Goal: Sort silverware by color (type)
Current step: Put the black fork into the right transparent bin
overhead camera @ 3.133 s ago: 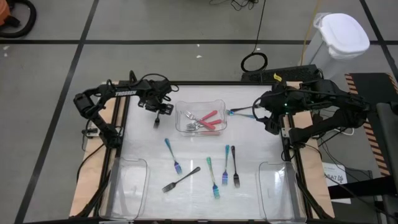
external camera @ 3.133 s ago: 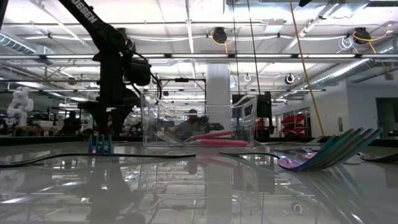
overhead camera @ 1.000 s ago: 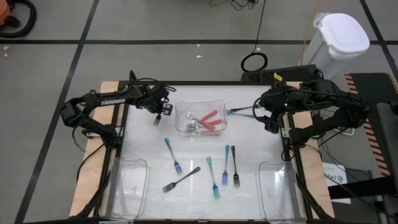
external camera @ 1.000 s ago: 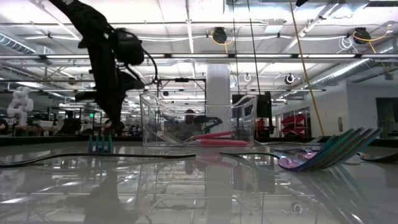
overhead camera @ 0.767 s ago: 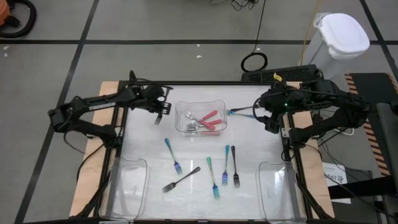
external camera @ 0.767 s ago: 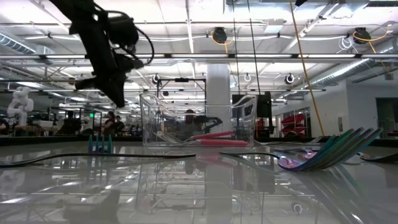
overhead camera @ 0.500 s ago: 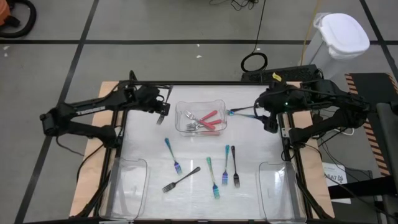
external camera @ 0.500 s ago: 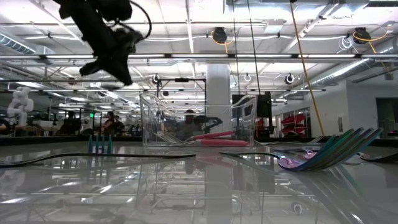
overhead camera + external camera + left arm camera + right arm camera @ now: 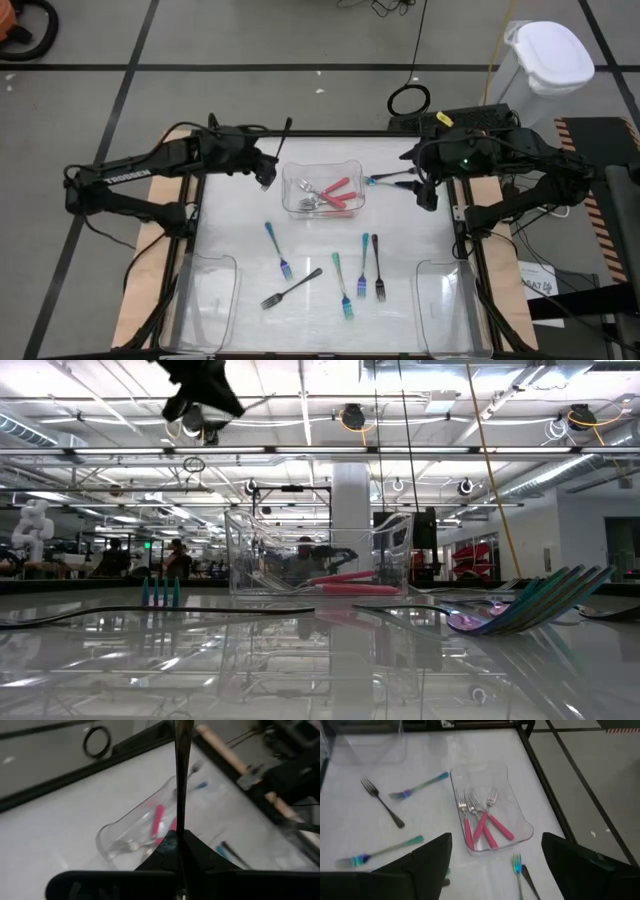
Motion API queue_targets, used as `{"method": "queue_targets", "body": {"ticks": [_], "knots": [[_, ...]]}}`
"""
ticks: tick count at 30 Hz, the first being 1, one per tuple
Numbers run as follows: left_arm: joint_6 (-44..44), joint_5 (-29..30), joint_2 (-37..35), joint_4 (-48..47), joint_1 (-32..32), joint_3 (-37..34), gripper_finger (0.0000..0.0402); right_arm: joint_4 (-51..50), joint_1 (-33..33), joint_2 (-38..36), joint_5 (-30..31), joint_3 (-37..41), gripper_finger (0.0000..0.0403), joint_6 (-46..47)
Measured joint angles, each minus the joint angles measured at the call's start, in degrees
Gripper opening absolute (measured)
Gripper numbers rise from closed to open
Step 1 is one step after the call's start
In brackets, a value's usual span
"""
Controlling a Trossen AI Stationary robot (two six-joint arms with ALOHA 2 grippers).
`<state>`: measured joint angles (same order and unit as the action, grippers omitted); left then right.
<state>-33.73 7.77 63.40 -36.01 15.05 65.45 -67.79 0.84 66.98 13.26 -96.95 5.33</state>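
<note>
My left gripper (image 9: 267, 172) hovers high above the table's far left, beside a clear tray (image 9: 345, 172), and is shut on a dark grey utensil (image 9: 284, 138). The tray holds pink-handled forks (image 9: 481, 827). Loose silverware lies flat on the table: teal-handled forks (image 9: 278, 250) (image 9: 343, 285) (image 9: 364, 262) and dark forks (image 9: 292, 288) (image 9: 380, 268). Another teal fork (image 9: 388, 180) lies just below my right gripper (image 9: 425, 195), which is open and raised at the far right. In the low view the left gripper (image 9: 200, 395) is at the top edge. My left gripper pinches the dark utensil (image 9: 179, 827) between its two fingers, by one end; which end I cannot tell. The utensil runs on beyond the fingertips, along the fingers. It is lifted clear of the table, and its free end (image 9: 289, 123) points toward the far edge.
Two empty clear trays stand at the near edge, one left (image 9: 205, 300) and one right (image 9: 450, 300). Black rails (image 9: 330, 133) frame the table. A cable coil (image 9: 408, 99) lies on the floor beyond the far edge, a white bin (image 9: 548, 60) at the far right.
My left gripper has risen steeply from just above the table beside the tray, after shutting on the dark utensil. It has tipped as it rose: the utensil lay below the fingers before and now slants toward the far edge.
</note>
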Motion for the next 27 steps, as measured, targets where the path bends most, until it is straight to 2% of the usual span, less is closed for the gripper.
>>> {"method": "queue_targets", "body": {"ticks": [4,10,17,21,27], "knots": [[1.7,-0.4,0.0,2.5,-2.4,2.1,0.0003,1.3,0.0,0.0,-0.6,0.0,0.0302,1.4],[1.2,-4.8,0.0,7.7,-5.3,2.3,0.0003,5.6,0.0,0.0,-3.1,0.0,0.0302,1.7],[1.3,-6.2,1.6,18.9,-8.9,2.3,0.0003,11.6,0.0,0.0,-7.1,0.0,0.0302,3.0],[4.4,-6.2,3.7,24.3,-11.4,2.3,0.0003,12.5,0.0,0.0,-8.8,0.0,0.0302,11.8],[8.1,-4.6,7.6,26.7,-13.8,2.3,0.0003,11.9,0.0,0.0,-8.9,0.0,0.0302,29.3]]}}
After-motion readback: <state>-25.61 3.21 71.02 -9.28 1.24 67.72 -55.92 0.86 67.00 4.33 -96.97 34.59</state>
